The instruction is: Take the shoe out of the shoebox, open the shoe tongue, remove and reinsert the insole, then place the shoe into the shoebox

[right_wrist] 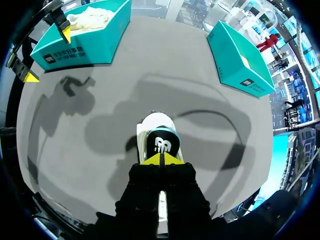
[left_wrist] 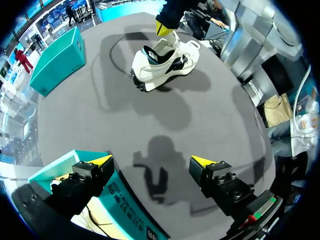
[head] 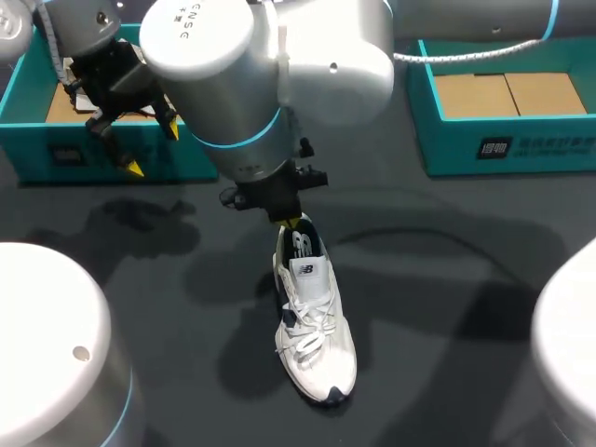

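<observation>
The shoe (head: 317,345) lies out on the table (head: 447,307). At its heel the right gripper (right_wrist: 161,159) has its tips pressed together, probably to get inside. Far from the shoe, the left gripper (left_wrist: 152,161) hangs wide open, empty.

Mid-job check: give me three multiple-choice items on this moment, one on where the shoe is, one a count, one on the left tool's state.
1. Where is the shoe?
A) inside a box
B) on the table, outside the boxes
C) held in the air

2. How many teal boxes are on the table?
A) four
B) three
C) two

3. The left tool is:
A) open
B) shut on the shoe
C) shut on a box flap

Answers:
1 B: the shoe rests on its sole on the dark tabletop.
2 C: only the left box and the right box show.
3 A: its yellow tips stand wide apart, gripping nothing.
</observation>
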You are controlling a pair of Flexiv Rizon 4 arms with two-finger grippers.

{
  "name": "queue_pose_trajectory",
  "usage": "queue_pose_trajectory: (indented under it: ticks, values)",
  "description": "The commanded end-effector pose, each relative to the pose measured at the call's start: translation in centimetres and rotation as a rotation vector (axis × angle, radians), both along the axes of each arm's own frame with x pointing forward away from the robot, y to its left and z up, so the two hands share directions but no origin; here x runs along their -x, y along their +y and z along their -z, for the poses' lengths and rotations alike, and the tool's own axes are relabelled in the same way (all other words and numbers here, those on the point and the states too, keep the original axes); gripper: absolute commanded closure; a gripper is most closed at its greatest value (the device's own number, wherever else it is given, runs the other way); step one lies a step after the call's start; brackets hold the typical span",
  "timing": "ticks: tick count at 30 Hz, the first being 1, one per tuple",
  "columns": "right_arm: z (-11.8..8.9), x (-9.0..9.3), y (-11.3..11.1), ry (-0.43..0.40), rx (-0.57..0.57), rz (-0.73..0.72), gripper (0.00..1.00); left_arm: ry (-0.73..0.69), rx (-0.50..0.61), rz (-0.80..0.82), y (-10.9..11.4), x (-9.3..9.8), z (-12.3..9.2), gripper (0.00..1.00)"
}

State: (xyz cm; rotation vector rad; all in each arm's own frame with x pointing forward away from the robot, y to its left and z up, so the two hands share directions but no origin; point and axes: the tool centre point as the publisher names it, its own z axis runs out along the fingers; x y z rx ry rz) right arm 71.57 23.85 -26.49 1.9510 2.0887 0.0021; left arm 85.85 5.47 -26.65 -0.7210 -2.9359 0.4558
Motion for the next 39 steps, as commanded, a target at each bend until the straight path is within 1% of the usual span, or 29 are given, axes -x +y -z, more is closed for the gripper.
queue_pose_trajectory:
  ticks: [1,3,8,12,14,16,25,27,31,34,39]
  values:
    - [1.4,0.1,-0.2,-0.021,-0.003,-0.004,1.0,0.0,-0.002,0.001,0.0,0.0,0.0,0.0]
    - [2.2,0.0,-0.5,-0.043,0.002,-0.014,1.0,0.0,-0.002,0.001,0.0,0.0,0.0,0.0]
    - [3.5,-0.4,-1.5,-0.111,0.02,-0.021,1.0,0.0,-0.002,0.001,0.0,0.0,0.0,0.0]
    - [4.1,-0.7,-2.0,-0.144,0.035,-0.023,1.0,0.0,-0.002,0.001,0.0,0.0,0.0,0.0]
    - [4.6,-0.9,-2.1,-0.147,0.057,-0.011,1.0,0.0,-0.002,0.001,0.0,0.0,0.0,0.0]
    - [5.0,-0.9,-2.3,-0.158,0.039,0.006,1.0,0.0,-0.002,0.001,0.0,0.0,0.0,0.0]
    - [5.0,-0.9,-2.3,-0.158,0.039,0.006,1.0,0.0,-0.002,0.001,0.0,0.0,0.0,0.0]
    - [5.7,-1.2,-2.3,-0.154,0.023,-0.017,1.0,0.0,-0.002,0.001,0.0,0.0,0.0,0.0]
    - [7.9,-1.5,-1.8,-0.142,-0.042,-0.036,1.0,0.0,-0.002,0.001,0.0,0.0,0.0,0.0]
    - [9.3,-1.7,-1.4,-0.136,-0.066,-0.044,1.0,0.0,-0.002,0.001,0.0,0.0,0.0,0.0]
    - [10.7,-1.6,-1.7,-0.135,-0.072,-0.04,1.0,0.0,-0.002,0.001,0.0,0.0,0.0,0.0]
